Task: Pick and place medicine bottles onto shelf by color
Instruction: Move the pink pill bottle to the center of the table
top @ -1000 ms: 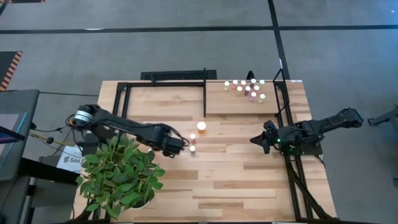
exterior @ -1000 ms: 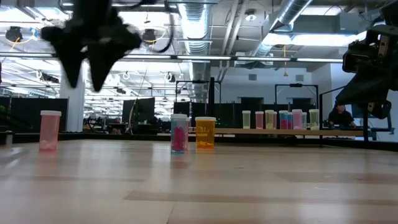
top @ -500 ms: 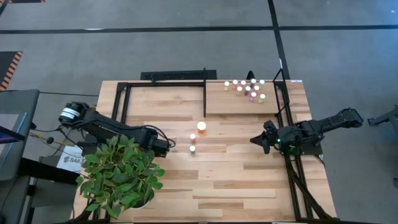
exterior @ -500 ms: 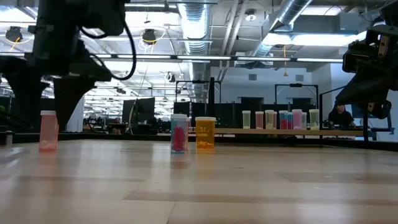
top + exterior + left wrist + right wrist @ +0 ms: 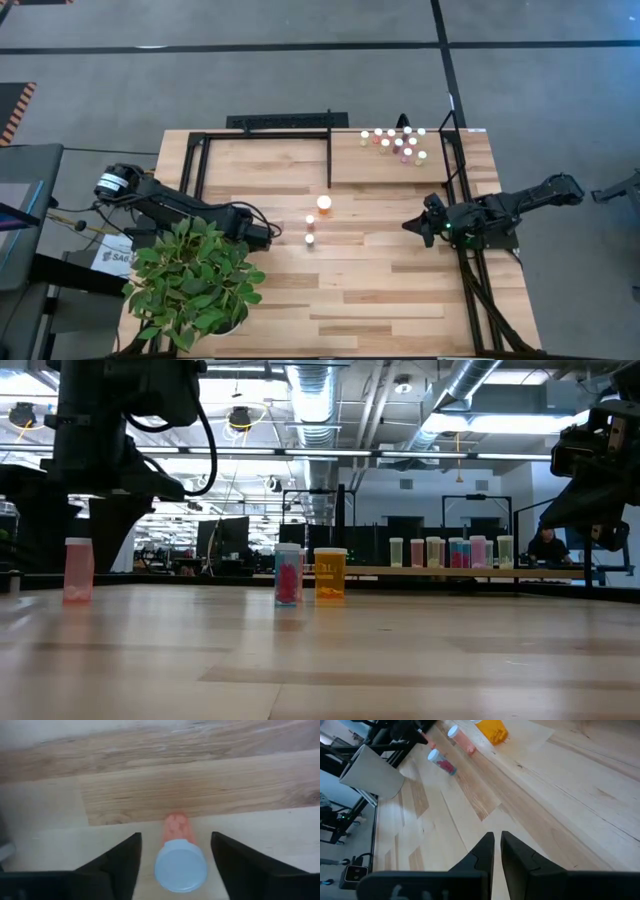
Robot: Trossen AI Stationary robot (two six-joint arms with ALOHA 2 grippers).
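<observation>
Pink vial [image 5: 179,857] upright between left end effector's [image 5: 175,865] spread fingers, seemingly untouched.

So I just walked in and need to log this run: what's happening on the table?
The left end effector is down around a small pink vial, open fingers on either side, not yet gripping. Three more bottles stand mid-table: two small vials and the larger orange bottle. A cluster of vials already sits on the shelf. The right end effector waits shut at the table's right side.
</observation>
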